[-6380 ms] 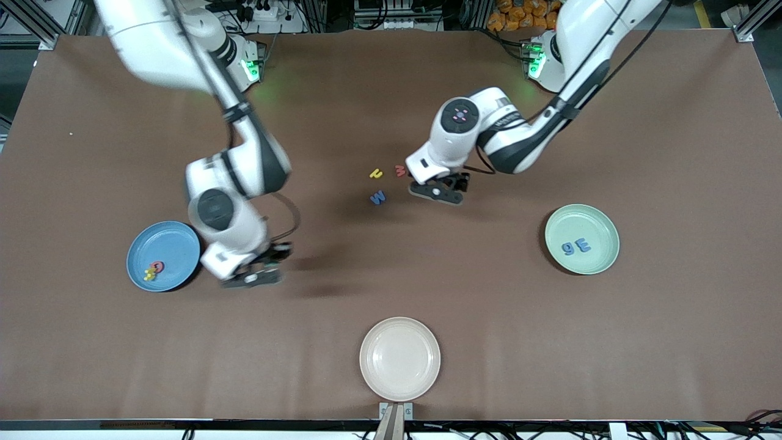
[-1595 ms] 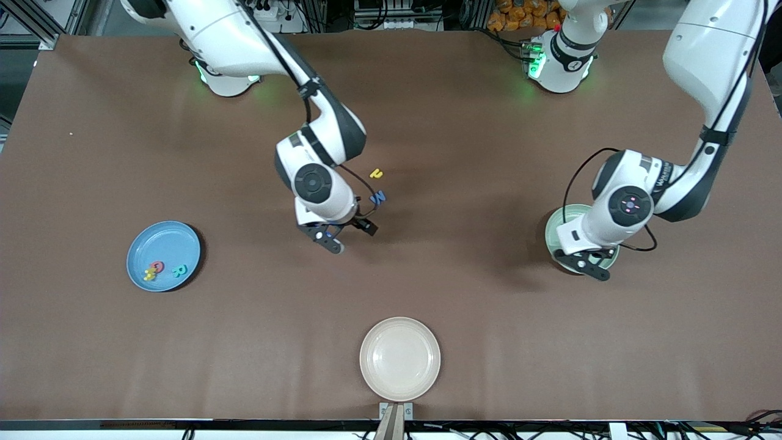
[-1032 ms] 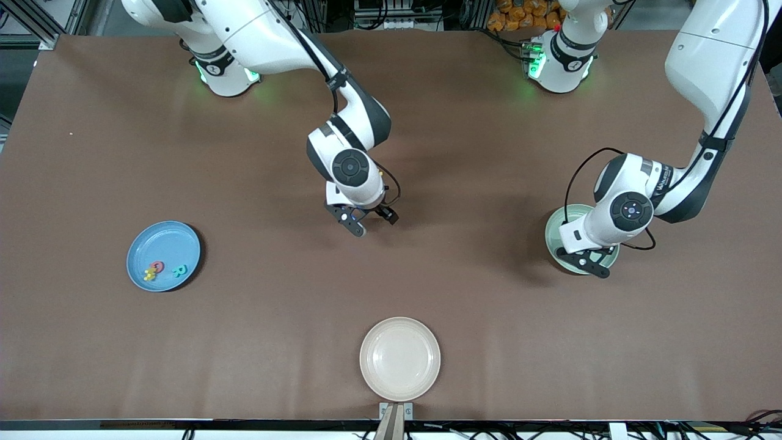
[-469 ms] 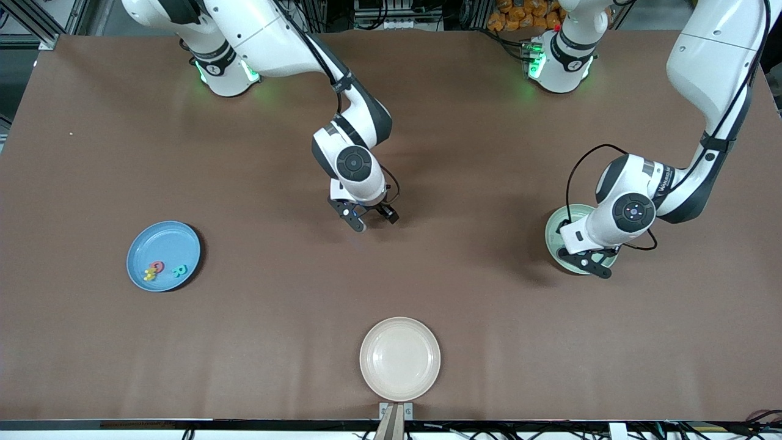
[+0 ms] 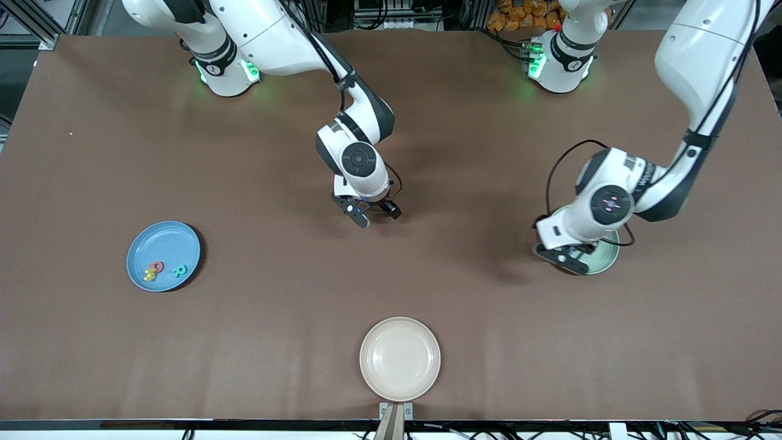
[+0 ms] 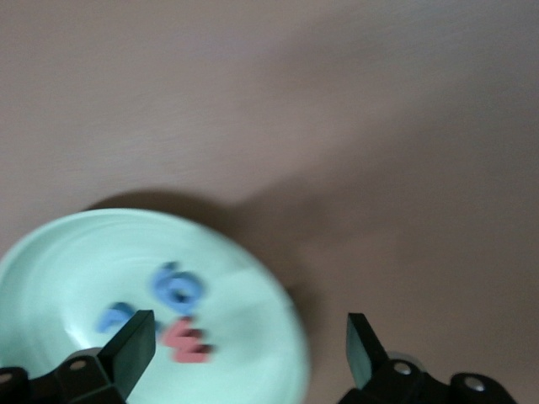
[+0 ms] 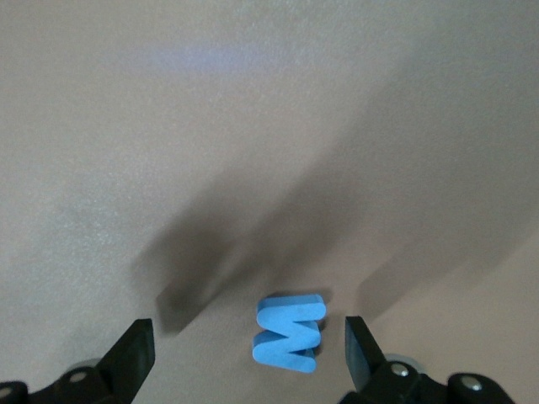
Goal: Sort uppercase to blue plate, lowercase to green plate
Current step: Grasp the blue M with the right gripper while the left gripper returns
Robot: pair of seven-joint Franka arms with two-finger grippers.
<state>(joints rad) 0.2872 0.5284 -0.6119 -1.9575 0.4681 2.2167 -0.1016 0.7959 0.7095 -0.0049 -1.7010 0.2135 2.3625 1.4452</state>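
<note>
My right gripper (image 5: 376,217) hangs open low over the middle of the table. The blue uppercase W (image 7: 288,332) lies flat on the mat between its fingers (image 7: 139,337), untouched; the hand hides it in the front view. My left gripper (image 5: 565,258) is open and empty over the edge of the green plate (image 5: 605,260). In that green plate (image 6: 84,252) lie the blue lowercase g (image 6: 177,286), a second blue letter (image 6: 114,316) and the red w (image 6: 187,341). The blue plate (image 5: 163,235) holds the red Q (image 5: 157,266), yellow H (image 5: 148,275) and teal R (image 5: 179,271).
A cream-white plate (image 5: 400,359) sits at the table edge nearest the front camera. The right arm reaches down over the table's middle, and the left arm bends in above the green plate. Bare brown mat lies between the plates.
My left gripper has moved from the table's middle to over the green plate. The right gripper has moved from beside the blue plate to over the blue W.
</note>
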